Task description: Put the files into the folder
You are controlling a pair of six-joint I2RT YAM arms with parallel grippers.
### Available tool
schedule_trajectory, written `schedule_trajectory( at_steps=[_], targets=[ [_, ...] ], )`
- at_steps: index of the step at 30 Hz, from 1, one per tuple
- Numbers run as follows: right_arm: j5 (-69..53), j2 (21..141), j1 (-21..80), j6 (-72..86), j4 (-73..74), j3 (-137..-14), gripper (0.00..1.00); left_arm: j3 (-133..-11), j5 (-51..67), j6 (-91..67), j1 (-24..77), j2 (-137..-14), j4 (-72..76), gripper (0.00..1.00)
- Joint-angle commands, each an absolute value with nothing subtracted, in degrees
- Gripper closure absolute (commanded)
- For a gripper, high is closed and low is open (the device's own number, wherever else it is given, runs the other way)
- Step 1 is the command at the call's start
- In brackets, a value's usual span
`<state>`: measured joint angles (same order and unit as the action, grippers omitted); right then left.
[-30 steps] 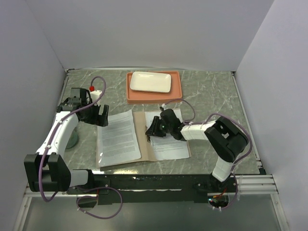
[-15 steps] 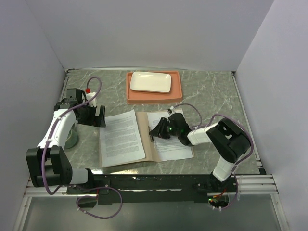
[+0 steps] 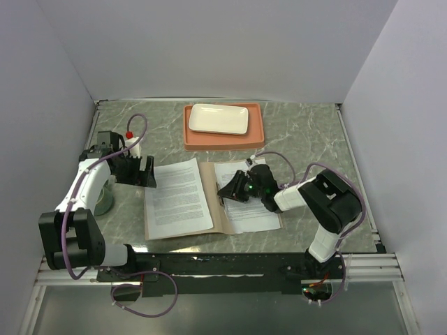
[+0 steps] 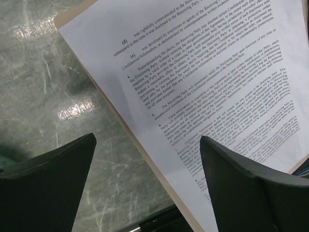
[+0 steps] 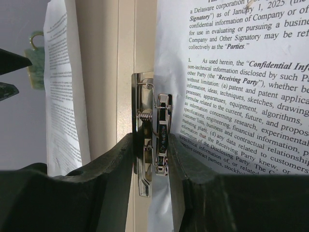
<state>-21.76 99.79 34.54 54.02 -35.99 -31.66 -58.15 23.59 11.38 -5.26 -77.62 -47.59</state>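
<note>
The tan folder (image 3: 215,202) lies open on the marble table. One printed sheet (image 3: 178,199) lies on its left half and one (image 3: 253,204) on its right half. My right gripper (image 3: 234,190) is shut on the folder's metal clip (image 5: 155,140) beside the spine, with a finger on each side. In the right wrist view, the right sheet (image 5: 241,92) lies beside the clip, with the left sheet (image 5: 63,96) and bare folder (image 5: 108,72) beyond. My left gripper (image 3: 144,171) is open and empty above the left sheet's far-left corner. In its wrist view the gripper (image 4: 147,169) straddles the sheet (image 4: 207,72) and the folder edge (image 4: 161,181).
An orange tray (image 3: 223,139) holding a white plate (image 3: 218,118) stands at the back. A small bottle with a red cap (image 3: 130,134) and a green round object (image 3: 105,200) sit at the left, by my left arm. Grey walls close in three sides.
The folder with both sheets has shifted slightly right. My right gripper moved right with the clip. My left arm shifted its elbow slightly toward the back and the gripper stays at the left sheet's corner.
</note>
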Motion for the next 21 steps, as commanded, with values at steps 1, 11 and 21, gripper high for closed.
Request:
schedule_trajectory(
  at_steps=[1,11,21],
  targets=[
    [-19.2,105.3,33.5,54.2,-18.1,-25.8,0.99,-58.7,25.3,13.1,-6.2,-76.8,-48.3,0.04],
    [-23.4,107.6,31.9,58.4,-26.7,-22.9,1.00,-58.5,28.7,12.7,-6.8,-77.5,-48.4,0.04],
    [-24.5,107.3,31.8,59.9,-28.1,-22.9,1.00,-57.6,34.5,9.1,-5.8,-77.5,-46.6,0.04]
  ],
)
